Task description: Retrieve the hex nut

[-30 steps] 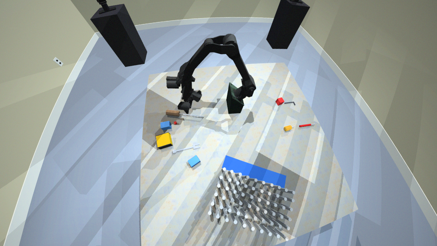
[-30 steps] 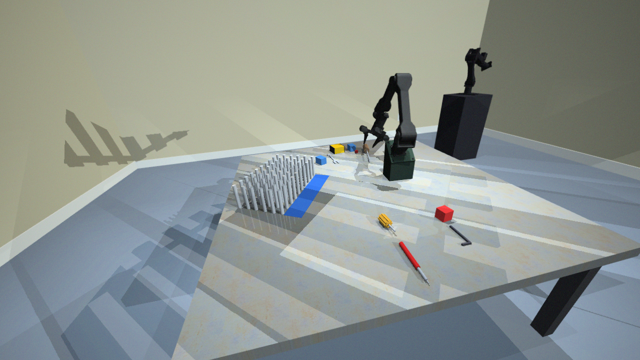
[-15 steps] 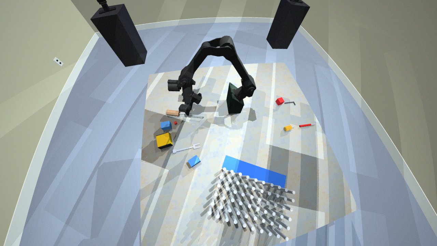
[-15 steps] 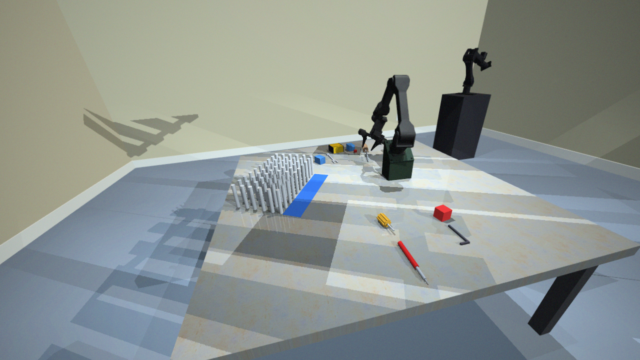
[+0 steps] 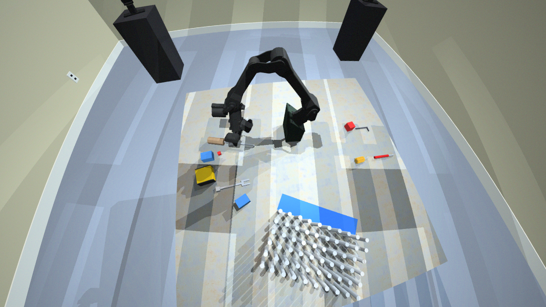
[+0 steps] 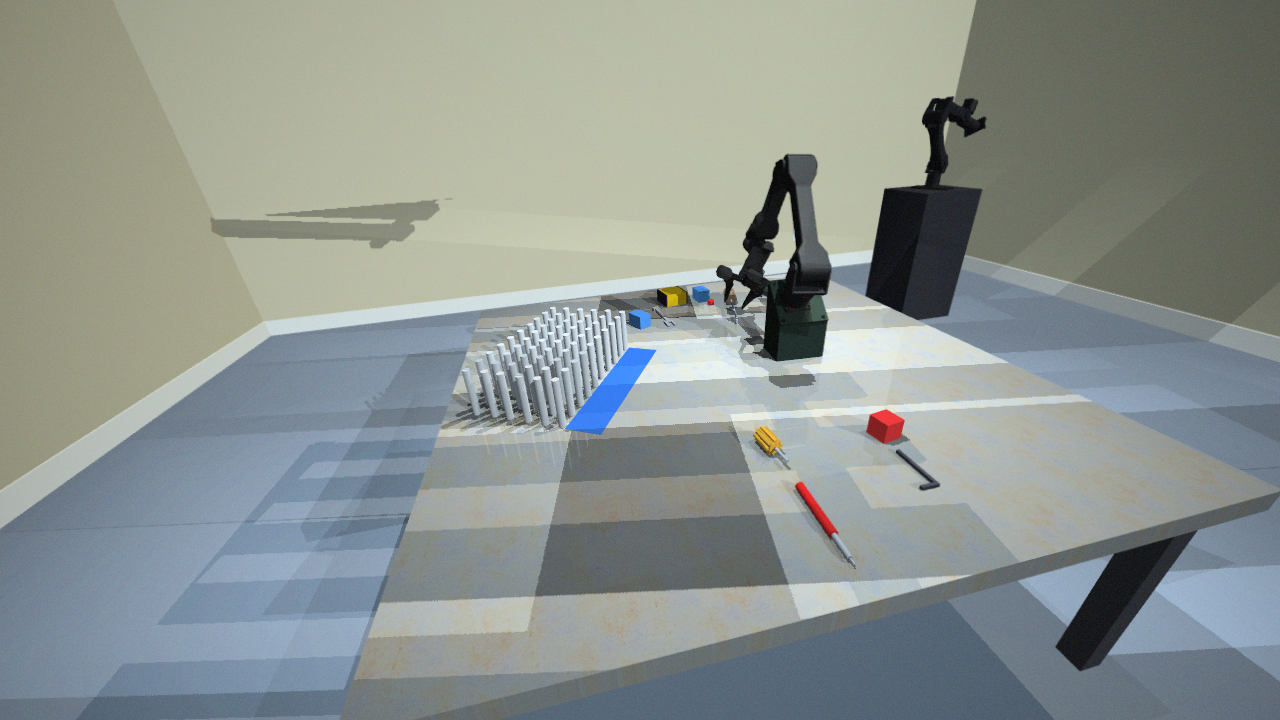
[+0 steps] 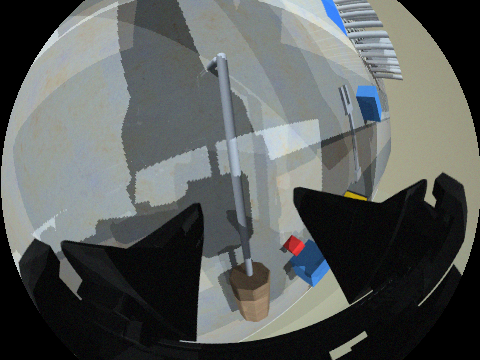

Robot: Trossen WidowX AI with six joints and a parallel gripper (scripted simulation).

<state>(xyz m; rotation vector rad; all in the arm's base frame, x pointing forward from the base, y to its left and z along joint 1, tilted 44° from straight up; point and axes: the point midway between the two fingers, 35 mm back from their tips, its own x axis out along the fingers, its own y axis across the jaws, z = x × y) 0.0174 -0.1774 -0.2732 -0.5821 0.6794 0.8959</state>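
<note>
From the top, at the left of the frame, a yellow block (image 5: pixel 205 175) (image 6: pixel 671 296) (image 7: pixel 356 196) sits by a fork tool (image 5: pixel 218 188) (image 6: pixel 663 316) (image 7: pixel 349 110). The wood-handled hook tool (image 5: pixel 216 140) (image 6: pixel 731 298) (image 7: pixel 231 145) lies under the gripper (image 5: pixel 234 144) (image 6: pixel 735 304) (image 7: pixel 248 203), whose fingers are wide apart and holding nothing. Low, right of the middle, the blue strip (image 5: pixel 316 213) (image 6: pixel 613 394) (image 7: pixel 332 12) is beside the standing spacers (image 5: pixel 300 253) (image 6: pixel 523 394) (image 7: pixel 375 35). I can't make out the nut. At the right, a red block (image 5: pixel 349 126) (image 6: pixel 886 426) is near a bent hex key (image 5: pixel 361 128) (image 6: pixel 915 467).

Dense upright spacers (image 5: pixel 319 259) (image 6: pixel 547 367) (image 7: pixel 372 42), narrow gaps between
</note>
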